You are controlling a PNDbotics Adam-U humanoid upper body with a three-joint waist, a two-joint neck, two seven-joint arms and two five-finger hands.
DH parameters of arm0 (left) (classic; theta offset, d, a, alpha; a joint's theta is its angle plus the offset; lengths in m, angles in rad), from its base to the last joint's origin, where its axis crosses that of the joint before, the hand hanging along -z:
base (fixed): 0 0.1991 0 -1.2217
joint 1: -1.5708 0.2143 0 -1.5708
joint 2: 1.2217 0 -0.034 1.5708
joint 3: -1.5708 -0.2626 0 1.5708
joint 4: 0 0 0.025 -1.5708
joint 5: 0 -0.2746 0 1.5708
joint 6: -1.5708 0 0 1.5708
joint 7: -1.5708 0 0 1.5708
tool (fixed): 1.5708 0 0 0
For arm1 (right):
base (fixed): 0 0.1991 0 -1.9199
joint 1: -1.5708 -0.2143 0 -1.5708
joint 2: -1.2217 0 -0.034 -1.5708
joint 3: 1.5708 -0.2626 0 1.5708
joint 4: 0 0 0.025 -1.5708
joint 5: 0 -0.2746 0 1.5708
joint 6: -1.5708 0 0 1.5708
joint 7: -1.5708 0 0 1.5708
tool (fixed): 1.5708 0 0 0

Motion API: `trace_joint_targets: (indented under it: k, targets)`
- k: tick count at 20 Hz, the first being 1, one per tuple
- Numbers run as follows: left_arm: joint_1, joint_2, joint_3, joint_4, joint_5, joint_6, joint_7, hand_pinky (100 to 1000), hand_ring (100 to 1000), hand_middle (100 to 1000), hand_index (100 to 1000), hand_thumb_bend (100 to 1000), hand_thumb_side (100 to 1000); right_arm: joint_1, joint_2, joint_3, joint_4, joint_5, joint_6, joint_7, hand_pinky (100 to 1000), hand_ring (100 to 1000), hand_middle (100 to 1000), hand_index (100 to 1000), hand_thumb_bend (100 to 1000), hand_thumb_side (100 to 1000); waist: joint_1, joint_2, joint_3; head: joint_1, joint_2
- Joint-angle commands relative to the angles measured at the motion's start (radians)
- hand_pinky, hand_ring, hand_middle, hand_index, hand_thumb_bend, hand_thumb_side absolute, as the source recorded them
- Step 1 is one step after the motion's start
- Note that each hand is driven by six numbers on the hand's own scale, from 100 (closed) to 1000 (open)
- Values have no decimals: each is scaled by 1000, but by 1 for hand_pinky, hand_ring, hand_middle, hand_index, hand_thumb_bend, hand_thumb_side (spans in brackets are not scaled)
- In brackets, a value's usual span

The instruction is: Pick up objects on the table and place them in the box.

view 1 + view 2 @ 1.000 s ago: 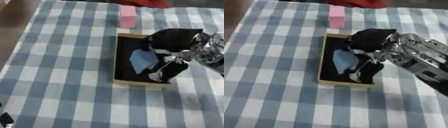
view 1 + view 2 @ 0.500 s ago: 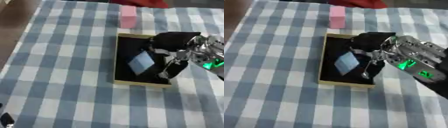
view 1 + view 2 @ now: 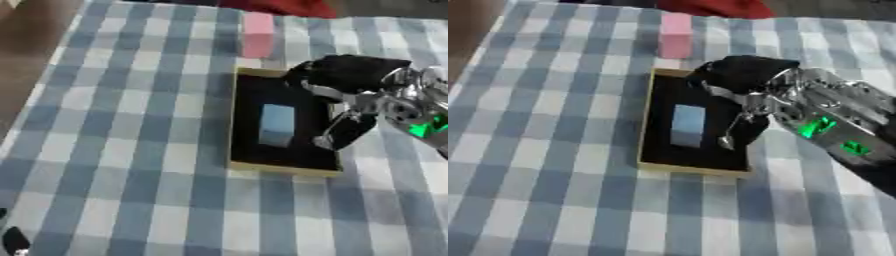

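Left eye view has the pale blue block [image 3: 277, 124] lying flat inside the black box [image 3: 247, 150], mid-table on the checked cloth [image 3: 131, 125]. Far of the box, just beside its far edge, sits the pink block [image 3: 258, 35], the next candidate: small, stiff, probably light, best pinched across its two long sides. Right hand [image 3: 350, 95] hovers over the box's right rim, fingers loosely bent downward, holding nothing. Left hand almost out of sight.
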Motion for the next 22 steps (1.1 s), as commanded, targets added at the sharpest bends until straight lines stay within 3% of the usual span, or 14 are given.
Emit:
trace_joint_targets:
  k: [1, 5, 6, 7, 10, 14, 22]
  targets:
    - [0, 5, 2, -15, -9, 1, -2, 671, 641, 507, 663, 100, 505, -21, -52, -61, -26, 2, -21, -28, 890, 834, 803, 978, 371, 100, 2, -16, -2, 6, -12]
    - [3, 3, 1, -15, -13, 3, -5, 671, 641, 507, 663, 100, 504, -41, -73, -124, -26, 1, -59, -7, 894, 845, 809, 987, 364, 100, 0, -18, -4, 10, -15]
    - [4, 2, 2, -15, -14, 4, -5, 670, 641, 507, 663, 100, 506, -52, -73, -138, -26, -4, -60, 8, 895, 847, 812, 990, 282, 100, 0, -19, -5, 10, -15]
    - [5, 2, 2, -15, -15, 4, -5, 670, 641, 507, 663, 100, 506, -66, -72, -151, -26, -9, -59, 26, 897, 852, 815, 991, 375, 100, 0, -19, -6, 11, -15]
    - [8, 3, 1, -15, -17, 4, -3, 670, 642, 507, 663, 100, 505, -124, -59, -170, -26, -11, -44, 85, 903, 866, 826, 996, 377, 100, 0, -22, -9, 9, -14]
    - [13, 1, 0, -15, -20, 4, -1, 671, 642, 507, 663, 100, 504, -212, -11, -165, 3, 29, -2, 157, 905, 871, 827, 999, 357, 159, 1, -22, -10, -18, -19]
    - [12, -16, -7, -15, -35, 6, -1, 672, 643, 508, 663, 100, 499, -359, 144, -107, 262, 127, -5, 157, 906, 867, 821, 1000, 321, 240, 9, -1, -8, -64, -40]
